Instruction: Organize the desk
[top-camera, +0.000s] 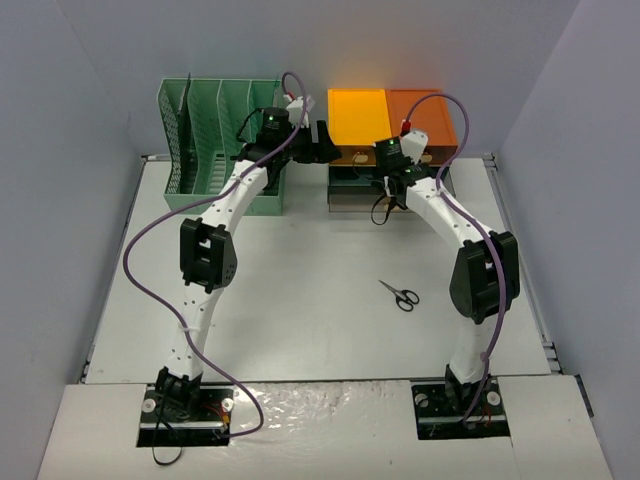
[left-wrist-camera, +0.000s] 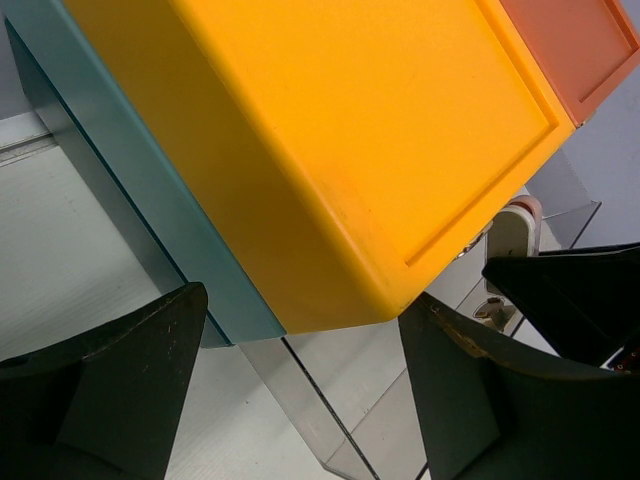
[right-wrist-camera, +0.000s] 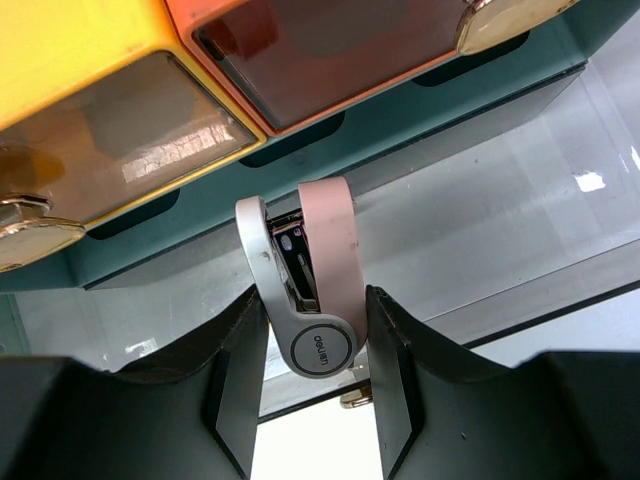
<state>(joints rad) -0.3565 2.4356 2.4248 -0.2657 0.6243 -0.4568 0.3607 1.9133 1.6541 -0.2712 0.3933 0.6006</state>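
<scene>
Grey walls close round the off-white desk (top-camera: 300, 330), which fills the top view. The right gripper (right-wrist-camera: 315, 335) pinches one pink-and-silver stapler (right-wrist-camera: 325, 240) over a pulled-out clear lower drawer (right-wrist-camera: 500, 240) of the one drawer unit (top-camera: 393, 125), probably to stow it there. The left gripper (left-wrist-camera: 308, 300) is spread, the unit's yellow corner showing between its fingers, perhaps to steady it. One pair of scissors (top-camera: 400, 296) lies loose mid-desk. One green rack (top-camera: 215, 130) stands at the far left.
</scene>
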